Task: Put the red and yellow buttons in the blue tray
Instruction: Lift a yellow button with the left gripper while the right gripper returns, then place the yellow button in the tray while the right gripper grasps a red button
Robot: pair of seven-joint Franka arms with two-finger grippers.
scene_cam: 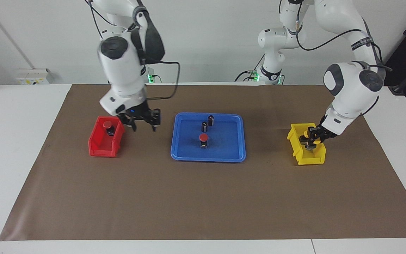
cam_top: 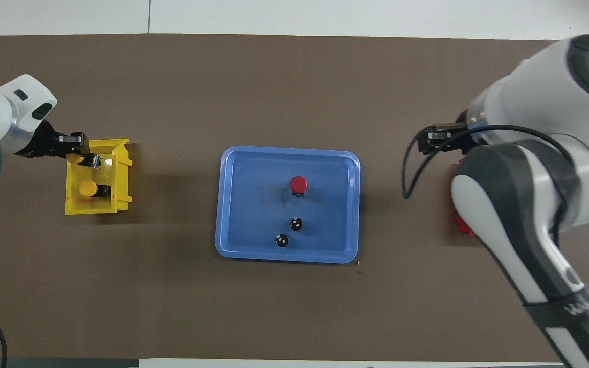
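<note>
- Blue tray (scene_cam: 224,155) (cam_top: 233,204) sits mid-desk on the brown mat (scene_cam: 203,197) (cam_top: 294,76), midway between the two bins.
- One red button (scene_cam: 203,138) (cam_top: 298,184) stands upright in the tray, near its centre. Two dark capless cylinders (scene_cam: 207,123) (cam_top: 289,231) stand in the same tray, closer to the robots than the button.
- Second red button (scene_cam: 108,125) is inside the red bin (scene_cam: 100,146), toward the right arm's end of the desk — arm hides most of this bin in the overhead view.
- Right tool (scene_cam: 143,124) hangs in the air over the mat between red bin and tray, fingers spread wide, nothing in them.
- Yellow bin (scene_cam: 310,157) (cam_top: 120,168) lies toward the left arm's end of the desk. One yellow button (cam_top: 88,188) rests on the bin floor.
- Left tool (scene_cam: 312,139) (cam_top: 81,152) is raised just above the yellow bin, fingers closed on the other yellow button (scene_cam: 308,134) — cap shows between them in the facing view.
</note>
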